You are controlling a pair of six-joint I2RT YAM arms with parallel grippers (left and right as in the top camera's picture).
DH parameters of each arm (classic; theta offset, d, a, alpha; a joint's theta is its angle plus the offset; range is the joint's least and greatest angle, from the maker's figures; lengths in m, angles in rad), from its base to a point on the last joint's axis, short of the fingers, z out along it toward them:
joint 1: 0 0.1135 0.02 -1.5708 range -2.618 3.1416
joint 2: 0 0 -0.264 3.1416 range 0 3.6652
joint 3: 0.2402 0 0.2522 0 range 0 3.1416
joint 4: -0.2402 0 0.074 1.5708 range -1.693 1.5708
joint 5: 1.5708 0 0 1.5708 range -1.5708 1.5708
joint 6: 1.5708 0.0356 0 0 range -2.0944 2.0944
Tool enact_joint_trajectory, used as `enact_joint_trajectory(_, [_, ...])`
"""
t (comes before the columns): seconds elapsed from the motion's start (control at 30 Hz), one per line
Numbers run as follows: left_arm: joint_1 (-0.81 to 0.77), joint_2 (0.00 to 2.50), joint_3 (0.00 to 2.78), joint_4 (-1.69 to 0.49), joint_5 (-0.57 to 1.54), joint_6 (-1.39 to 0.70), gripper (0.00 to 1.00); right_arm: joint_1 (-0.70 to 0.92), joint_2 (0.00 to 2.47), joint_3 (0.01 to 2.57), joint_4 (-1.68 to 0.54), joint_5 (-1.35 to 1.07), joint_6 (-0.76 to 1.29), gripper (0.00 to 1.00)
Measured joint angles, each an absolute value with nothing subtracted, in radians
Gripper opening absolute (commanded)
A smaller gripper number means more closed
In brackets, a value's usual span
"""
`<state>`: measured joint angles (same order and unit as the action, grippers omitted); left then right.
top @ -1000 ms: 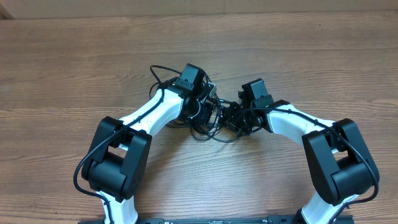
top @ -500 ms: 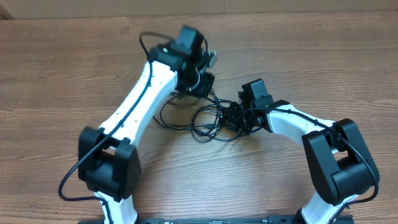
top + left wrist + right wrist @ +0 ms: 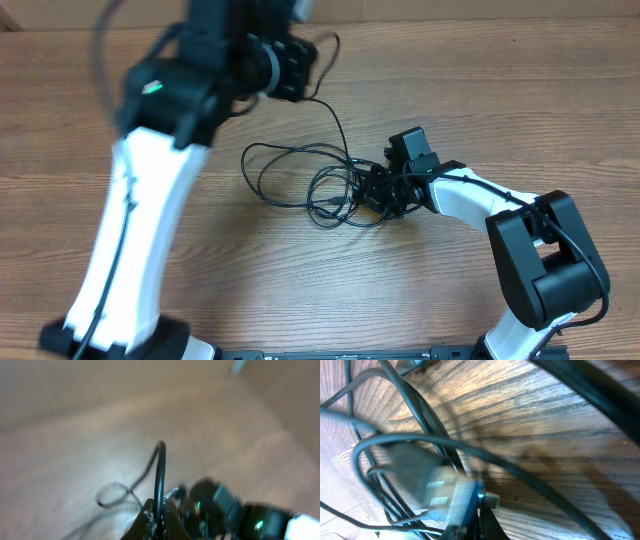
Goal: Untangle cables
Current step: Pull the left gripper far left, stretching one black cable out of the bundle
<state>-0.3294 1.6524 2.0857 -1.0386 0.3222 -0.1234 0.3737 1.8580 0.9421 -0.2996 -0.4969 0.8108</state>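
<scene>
- Left arm is raised high and reaches forward, blurred; the left gripper pinches one of the cables between closed fingers.
- Right arm is bent low; the right gripper points inward, its fingers closed on the cables.

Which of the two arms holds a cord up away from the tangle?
The left gripper, raised high with one cable stretched from it; the right gripper sits low at the knot.

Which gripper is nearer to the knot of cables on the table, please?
Right. The right gripper sits at the knot of cables, on its right edge; the left gripper hangs far up-left of it, gripping one cord that trails back.
</scene>
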Motion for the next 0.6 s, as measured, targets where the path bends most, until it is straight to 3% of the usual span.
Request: enact_joint_trajectory(0.6, [0.072, 1.308, 2.100, -0.883, 0.224, -0.392, 0.04, 0.373, 1.858, 0.942, -0.288, -0.427, 0.814, 0.04])
